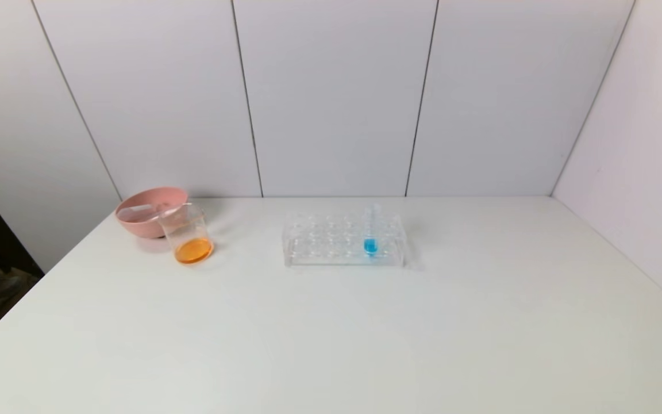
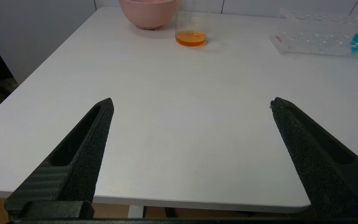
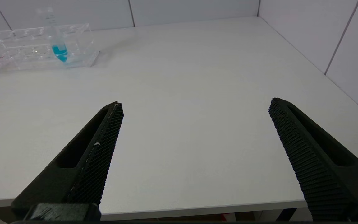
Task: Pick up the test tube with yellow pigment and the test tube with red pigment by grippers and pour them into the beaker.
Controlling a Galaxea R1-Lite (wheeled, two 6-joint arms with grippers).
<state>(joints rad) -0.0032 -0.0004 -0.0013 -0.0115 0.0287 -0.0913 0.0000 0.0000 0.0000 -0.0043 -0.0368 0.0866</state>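
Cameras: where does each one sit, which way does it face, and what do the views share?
Head view: high on the robot, facing forward and down at the table; no arms show.
Left wrist view: at the table's near edge, looking past the open left gripper to the beaker and pink bowl.
Right wrist view: same edge, open right gripper, facing the far right corner.
All three share the tube rack with the blue tube.

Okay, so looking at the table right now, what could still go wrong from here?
The beaker holds orange liquid and stands right against the pink bowl, near the table's far left corner; a nudge to the bowl might tip it. In the clear rack only a blue tube stands, so a reach there risks grabbing the wrong pigment. Both grippers, left and right, are open at the near edge.
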